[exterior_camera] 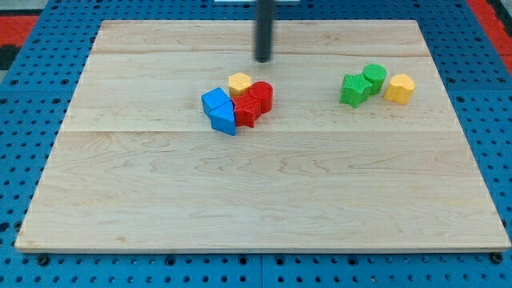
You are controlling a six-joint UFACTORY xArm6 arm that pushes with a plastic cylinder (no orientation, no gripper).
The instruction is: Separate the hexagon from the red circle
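Two little groups of blocks sit on the wooden worktop [264, 200], one near the middle and one off to the view's right. In the middle group, the yellow hexagon [239, 84] is at the top, and it touches the red circle [261, 96] just to its right. A second red block [247, 112], whose shape I cannot tell for sure, sits right below them, and two blue blocks [218, 110] press in from the view's left. They are all squeezed tight, so the hexagon cannot be called apart from the red circle yet. My tip [263, 59] is above this group in the view, a bit to the right of the hexagon, and it is near but not touching any block. There are no fingers here, only a straight rod, so nothing is being held or let go. I think the tip is moving there because it can slide down between the hexagon and the red circle, or push one of them away. The push must be careful, since the other blocks are so close and may move too. The right group has two green blocks [362, 85] touching each other and one more yellow block [400, 88] beside them, well apart from the job
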